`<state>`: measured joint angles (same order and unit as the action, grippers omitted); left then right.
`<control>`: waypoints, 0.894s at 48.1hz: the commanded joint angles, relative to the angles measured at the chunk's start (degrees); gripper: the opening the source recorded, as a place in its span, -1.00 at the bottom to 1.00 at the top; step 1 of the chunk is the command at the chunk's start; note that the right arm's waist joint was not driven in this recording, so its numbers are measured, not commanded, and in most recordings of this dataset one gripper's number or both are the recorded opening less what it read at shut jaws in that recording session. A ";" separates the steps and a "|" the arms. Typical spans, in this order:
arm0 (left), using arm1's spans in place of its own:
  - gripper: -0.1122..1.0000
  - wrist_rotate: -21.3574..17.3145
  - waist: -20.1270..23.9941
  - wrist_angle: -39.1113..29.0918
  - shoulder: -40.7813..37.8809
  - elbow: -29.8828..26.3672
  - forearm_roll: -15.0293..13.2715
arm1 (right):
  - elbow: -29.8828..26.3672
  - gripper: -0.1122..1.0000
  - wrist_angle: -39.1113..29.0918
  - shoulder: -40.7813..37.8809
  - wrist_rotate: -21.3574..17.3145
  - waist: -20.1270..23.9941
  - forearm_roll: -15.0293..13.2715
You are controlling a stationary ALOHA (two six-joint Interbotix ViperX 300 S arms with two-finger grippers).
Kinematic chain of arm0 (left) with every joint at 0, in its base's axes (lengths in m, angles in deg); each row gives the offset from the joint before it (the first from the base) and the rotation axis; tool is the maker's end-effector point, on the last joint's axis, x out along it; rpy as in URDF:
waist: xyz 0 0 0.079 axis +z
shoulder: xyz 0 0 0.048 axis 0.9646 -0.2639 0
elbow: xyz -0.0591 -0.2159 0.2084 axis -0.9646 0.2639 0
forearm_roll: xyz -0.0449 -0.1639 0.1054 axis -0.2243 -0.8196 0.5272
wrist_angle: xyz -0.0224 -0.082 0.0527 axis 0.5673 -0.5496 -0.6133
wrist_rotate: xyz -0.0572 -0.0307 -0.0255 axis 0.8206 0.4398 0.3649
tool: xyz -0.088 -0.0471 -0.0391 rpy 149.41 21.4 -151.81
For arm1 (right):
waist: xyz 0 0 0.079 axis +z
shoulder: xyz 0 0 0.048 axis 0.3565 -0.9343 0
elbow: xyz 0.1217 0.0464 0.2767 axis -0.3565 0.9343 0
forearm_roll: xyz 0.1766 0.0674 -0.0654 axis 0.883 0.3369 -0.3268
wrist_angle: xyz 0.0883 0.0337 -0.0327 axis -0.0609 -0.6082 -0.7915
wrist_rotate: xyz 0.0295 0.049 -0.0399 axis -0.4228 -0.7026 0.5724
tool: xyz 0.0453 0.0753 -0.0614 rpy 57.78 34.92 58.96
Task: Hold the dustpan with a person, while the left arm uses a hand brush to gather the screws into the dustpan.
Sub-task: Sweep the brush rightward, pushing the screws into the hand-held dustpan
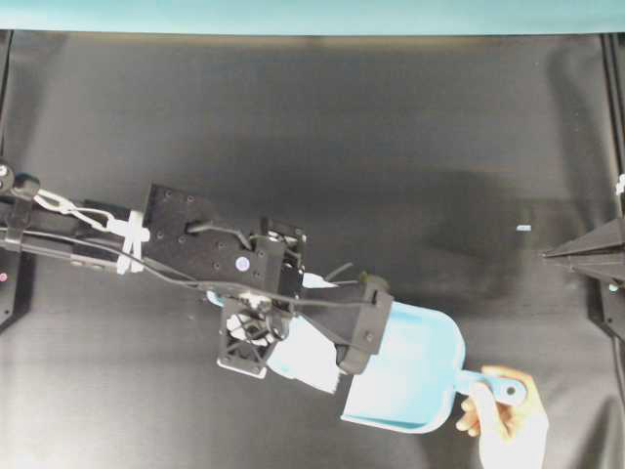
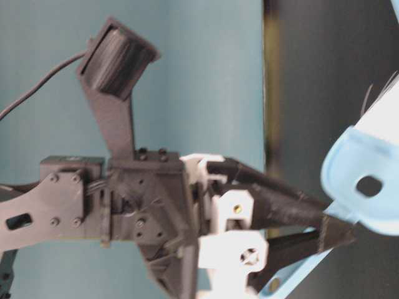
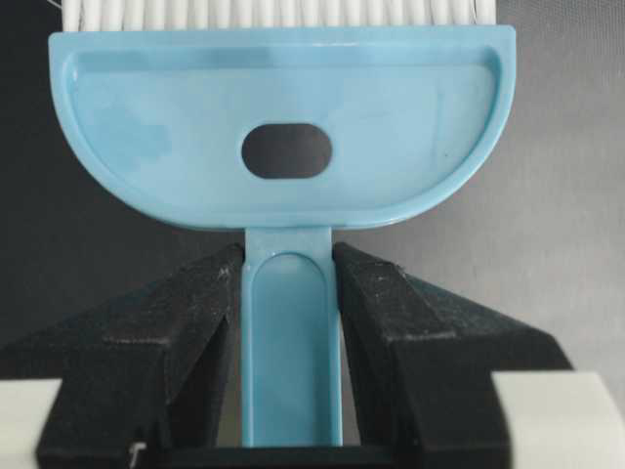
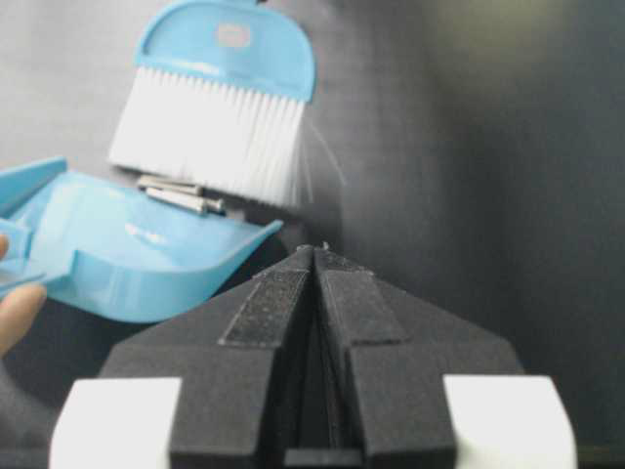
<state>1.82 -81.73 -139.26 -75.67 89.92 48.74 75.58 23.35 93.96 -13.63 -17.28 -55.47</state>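
In the overhead view we see the left arm reaching from the left edge toward the middle. The hand brush stands just behind the dustpan lip, with the screws between them. The person holds the dustpan handle at the lower right.

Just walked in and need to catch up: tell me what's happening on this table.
The left gripper is shut on the handle of a blue hand brush, its white bristles at the mouth of a blue dustpan. A person's hand holds the dustpan's handle. A few screws lie by the bristles at the pan's lip. The right gripper sits shut off to the side.
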 commanded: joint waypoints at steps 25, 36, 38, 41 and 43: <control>-0.25 -3.96 -0.88 4.13 -4.48 -8.79 0.09 | -0.26 -0.80 0.35 -0.26 0.35 0.00 0.00; -0.25 -6.15 -1.05 3.69 -6.77 -14.24 0.09 | -0.26 -0.80 0.35 -0.26 0.35 0.00 0.00; -0.25 -6.33 -1.05 3.52 -7.21 -15.29 0.09 | -0.26 -0.80 0.35 -0.26 0.35 0.00 0.00; -0.25 -6.42 -1.05 3.34 -7.65 -16.35 0.09 | -0.35 -0.80 0.35 -0.18 0.35 0.00 0.00; -0.25 -6.50 -1.05 2.90 -7.91 -17.05 0.09 | -0.26 -0.80 0.35 -0.26 0.35 0.00 0.00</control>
<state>-4.59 -82.52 -136.01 -83.49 74.80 48.92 75.67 23.35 94.04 -13.63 -17.28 -55.47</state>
